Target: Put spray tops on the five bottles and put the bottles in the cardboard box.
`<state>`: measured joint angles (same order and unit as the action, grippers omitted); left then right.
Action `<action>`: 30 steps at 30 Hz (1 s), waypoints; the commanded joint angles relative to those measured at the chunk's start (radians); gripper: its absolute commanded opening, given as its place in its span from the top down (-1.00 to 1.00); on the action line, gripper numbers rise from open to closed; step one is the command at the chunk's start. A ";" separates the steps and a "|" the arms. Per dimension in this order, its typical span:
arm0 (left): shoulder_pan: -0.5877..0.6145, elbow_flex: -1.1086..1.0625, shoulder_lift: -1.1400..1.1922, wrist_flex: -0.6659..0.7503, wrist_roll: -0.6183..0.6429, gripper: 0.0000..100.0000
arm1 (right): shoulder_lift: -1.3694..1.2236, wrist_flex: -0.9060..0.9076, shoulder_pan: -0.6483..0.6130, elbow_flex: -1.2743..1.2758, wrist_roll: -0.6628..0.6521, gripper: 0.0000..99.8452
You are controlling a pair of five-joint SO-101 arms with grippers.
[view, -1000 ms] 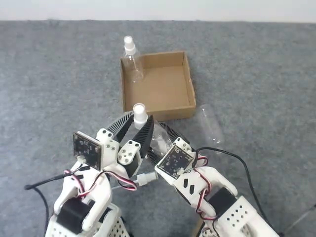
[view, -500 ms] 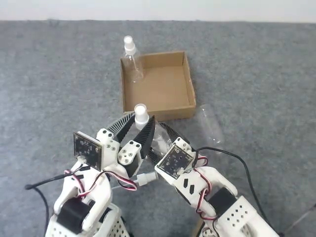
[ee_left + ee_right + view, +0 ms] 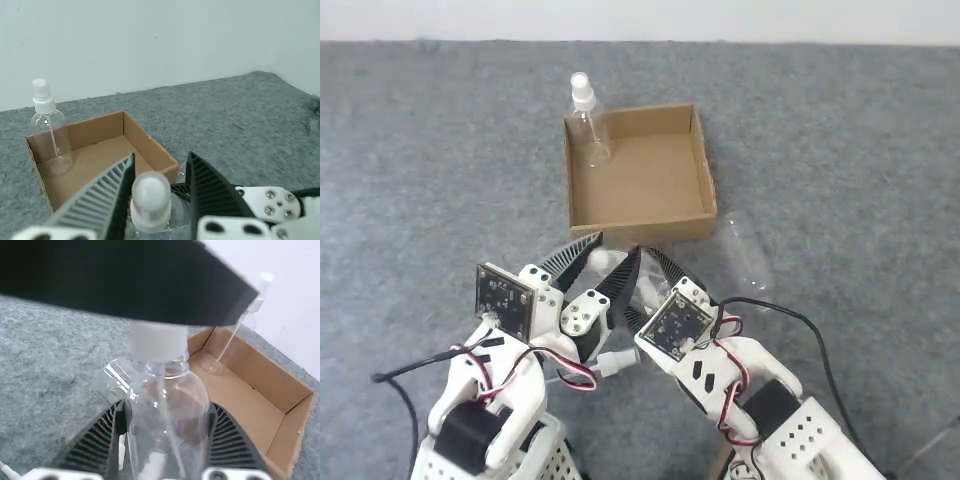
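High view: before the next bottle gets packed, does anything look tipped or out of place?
Yes: one clear plastic bottle with no spray top lies on its side on the grey carpet, just right of the brown cardboard box. The capped clear bottle in the box's far-left corner stands upright.

Overhead, two wrist close-ups; shared box (image 3: 650, 180)

1. Grey carpet-like mat (image 3: 430, 160): covers the whole work surface. Short fuzzy pile, mottled light/dark grey, no pattern.
2. White wall (image 3: 640, 18): plain, unmarked, runs along the far edge of the mat.
3. Seam (image 3: 800, 43) btwn wall & mat: straight across in the high view. In the L wrist view it bends where the mat's edge turns.
4. Thin pale line (image 3: 928, 442) on the mat, nr the front corner on the R-arm side; can't tell what it is.
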<state>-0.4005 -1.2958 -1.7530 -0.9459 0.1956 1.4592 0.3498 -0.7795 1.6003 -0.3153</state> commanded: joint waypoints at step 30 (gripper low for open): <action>0.058 0.051 -0.003 0.003 0.009 0.83 | 0.027 0.042 0.015 -0.106 0.011 0.80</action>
<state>-0.3099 -1.2712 -1.7530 -0.9459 0.2309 1.4592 0.3590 -0.7549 1.5988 -0.3153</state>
